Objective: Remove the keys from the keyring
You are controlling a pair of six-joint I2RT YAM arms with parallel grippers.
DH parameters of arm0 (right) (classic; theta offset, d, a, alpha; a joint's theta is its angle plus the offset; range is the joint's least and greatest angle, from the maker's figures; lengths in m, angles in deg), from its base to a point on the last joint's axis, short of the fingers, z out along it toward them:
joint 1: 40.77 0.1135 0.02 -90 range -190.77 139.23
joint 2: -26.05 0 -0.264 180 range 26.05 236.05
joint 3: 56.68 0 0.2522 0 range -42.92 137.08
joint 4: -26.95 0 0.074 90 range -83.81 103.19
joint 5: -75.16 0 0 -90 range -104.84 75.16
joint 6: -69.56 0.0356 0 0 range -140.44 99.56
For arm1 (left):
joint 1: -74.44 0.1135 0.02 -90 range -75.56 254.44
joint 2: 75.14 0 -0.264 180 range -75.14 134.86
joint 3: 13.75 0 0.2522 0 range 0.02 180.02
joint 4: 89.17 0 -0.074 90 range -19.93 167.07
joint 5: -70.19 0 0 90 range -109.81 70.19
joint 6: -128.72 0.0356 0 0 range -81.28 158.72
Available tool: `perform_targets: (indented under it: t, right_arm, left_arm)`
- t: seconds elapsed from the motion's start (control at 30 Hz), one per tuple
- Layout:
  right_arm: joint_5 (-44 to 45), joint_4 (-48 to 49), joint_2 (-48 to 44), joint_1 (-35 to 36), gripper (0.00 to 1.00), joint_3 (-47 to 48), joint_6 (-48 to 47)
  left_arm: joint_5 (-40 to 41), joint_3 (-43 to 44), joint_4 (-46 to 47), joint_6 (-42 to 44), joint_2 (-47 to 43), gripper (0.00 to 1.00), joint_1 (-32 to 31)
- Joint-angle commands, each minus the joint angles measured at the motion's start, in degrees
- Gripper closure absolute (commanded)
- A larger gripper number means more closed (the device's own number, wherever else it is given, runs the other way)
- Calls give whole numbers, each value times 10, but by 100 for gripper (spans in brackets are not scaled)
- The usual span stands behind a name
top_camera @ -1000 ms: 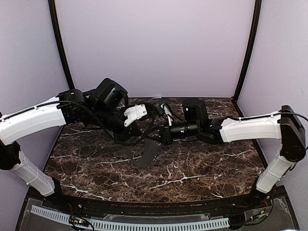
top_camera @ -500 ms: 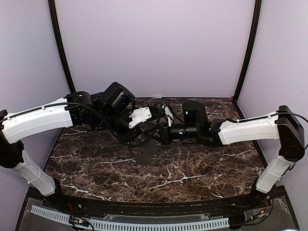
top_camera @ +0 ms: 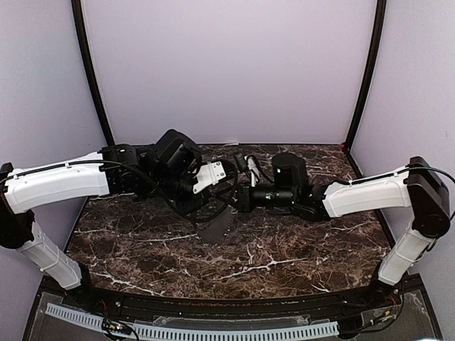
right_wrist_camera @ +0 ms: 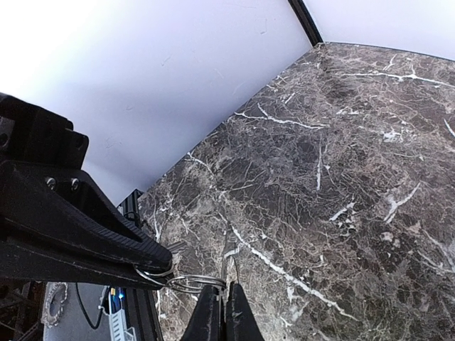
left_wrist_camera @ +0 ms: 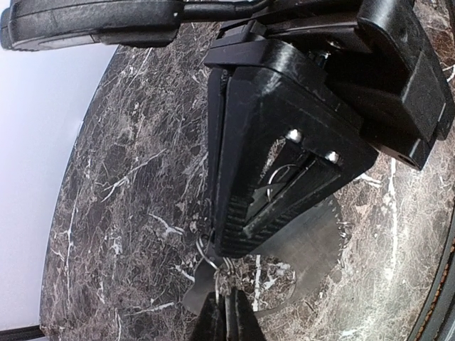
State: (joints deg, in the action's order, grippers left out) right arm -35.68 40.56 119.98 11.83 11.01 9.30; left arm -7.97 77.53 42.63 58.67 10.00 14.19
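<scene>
Standing by the dark marble worktop (top_camera: 306, 249), I see two white arms come in from each side and meet nose to nose above its middle. The left pincer (top_camera: 229, 202) is squeezed tight, and so is the right pincer (top_camera: 242, 199). Their black tips almost touch. Between the tips sit some thin wire rings (right_wrist_camera: 190, 283), small and shiny. From the right wrist camera the left pincer looks like a big black wedge. The wire rings poke out from under its point and run across to the tips of the right pincer, so both pincers seem to nip them. The keyring (left_wrist_camera: 316, 238) is these wire rings, and from it hangs a flat grey loop with little teeth along its outer edge. The loop is under the two pincers, over the middle of the worktop, with one end up close to the tips and the wire rings. Marble shows through its hole. From above it looks like a dark grey patch just below the spot where the pincers meet. I cannot tell if its low end rests on the worktop. Pale purple walls (top_camera: 227, 71) stand round the back and sides.
</scene>
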Motion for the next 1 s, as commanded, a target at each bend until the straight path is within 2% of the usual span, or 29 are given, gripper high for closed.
perform_targets:
  t: [0.0,0.17,0.43,0.53,0.73,0.97]
  right_arm:
    - [54,55,1,-22,100,-5,36]
    - [28,75,1,-22,100,-2,49]
    - [17,78,-10,-22,100,-3,54]
    - [19,78,-11,-22,100,-5,54]
    - [15,80,-12,-22,100,-6,53]
    - [4,58,-18,-22,100,1,21]
  left_arm:
    - [-18,-26,1,-4,-41,100,-14]
    - [9,-41,20,-8,-39,100,-14]
    - [-22,-59,42,-12,-48,94,-15]
    - [-33,-64,42,-15,-53,85,-14]
    - [-58,-74,38,-28,-65,74,-14]
    - [-100,-97,79,-75,-129,50,-14]
